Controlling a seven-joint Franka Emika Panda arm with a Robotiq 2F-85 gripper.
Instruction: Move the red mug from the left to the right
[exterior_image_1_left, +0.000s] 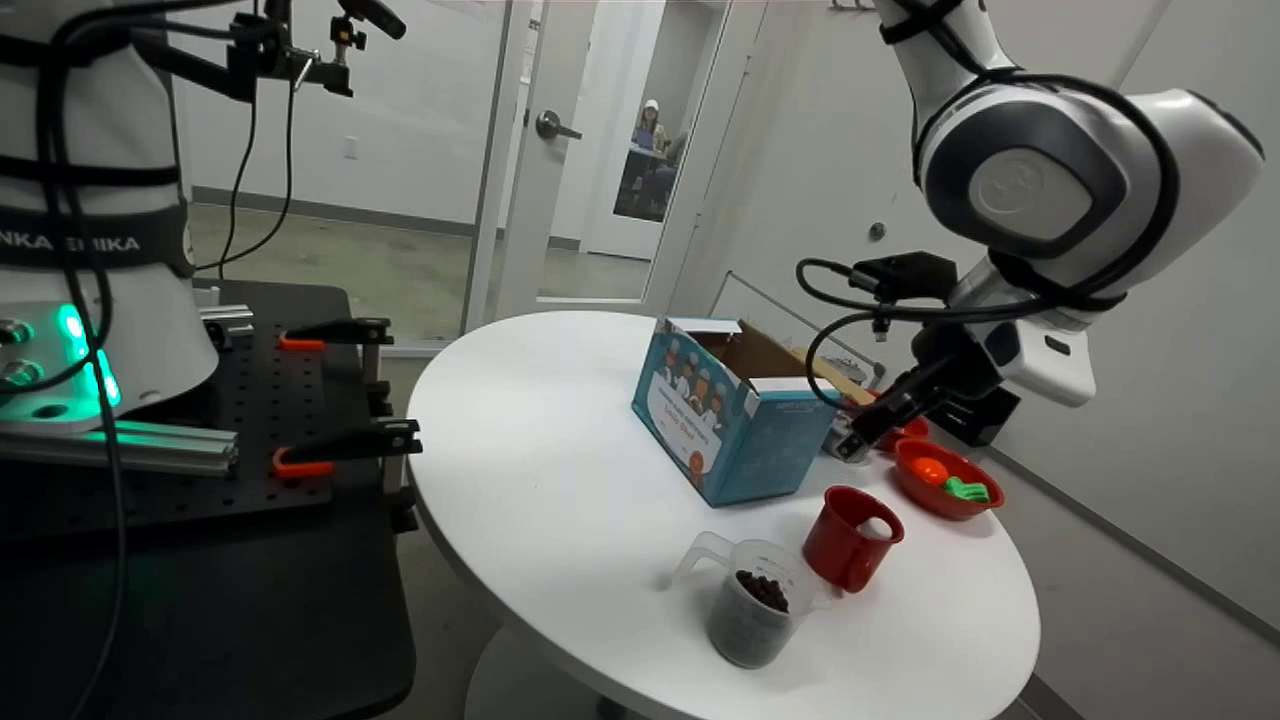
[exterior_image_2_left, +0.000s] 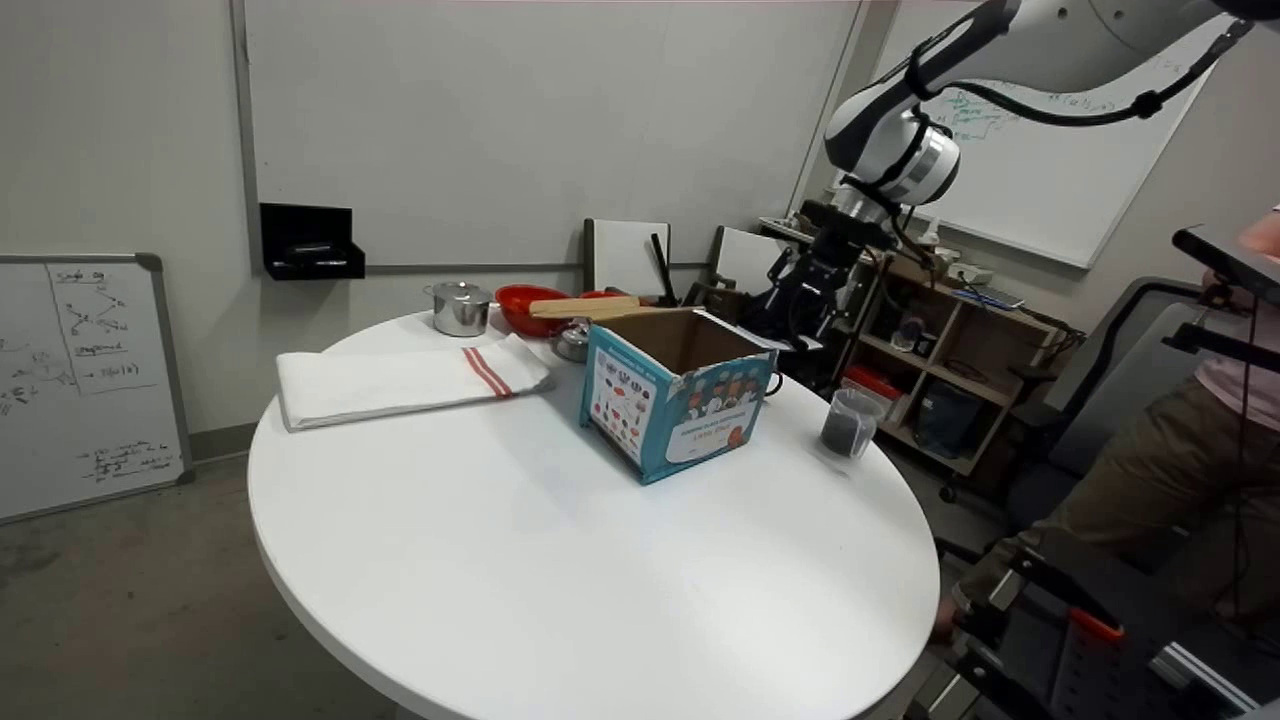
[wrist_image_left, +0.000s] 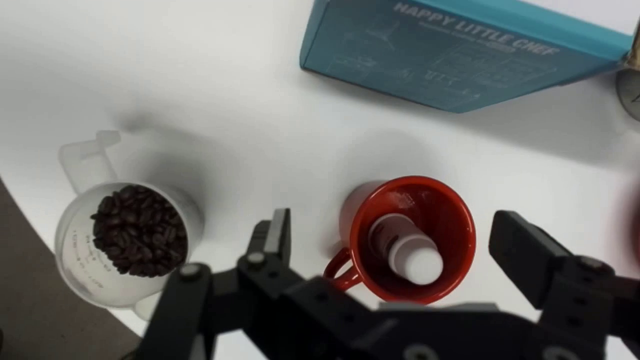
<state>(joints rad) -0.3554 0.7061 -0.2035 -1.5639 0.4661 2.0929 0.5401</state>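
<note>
The red mug (exterior_image_1_left: 832, 540) stands upright on the white round table, between the clear cup and the shallow red bowl. A white-capped bottle (wrist_image_left: 420, 262) leans inside it. In the wrist view the mug (wrist_image_left: 447, 215) shows from above, its handle pointing to the lower left. My gripper (wrist_image_left: 392, 232) is open and empty, its fingers on either side of the mug in the picture, touching nothing. In an exterior view the gripper (exterior_image_1_left: 855, 440) hangs above and behind the mug. It also shows in an exterior view (exterior_image_2_left: 790, 315), where the blue box hides most or all of the mug.
The tall open blue box (exterior_image_1_left: 700, 425) stands beside the mug. The clear cup (exterior_image_1_left: 750, 625) of dark beans is close on its other side. The shallow red bowl (exterior_image_1_left: 945, 507) holds orange and green pieces. A folded towel (exterior_image_2_left: 390, 385) and metal pot (exterior_image_2_left: 461, 312) lie farther along.
</note>
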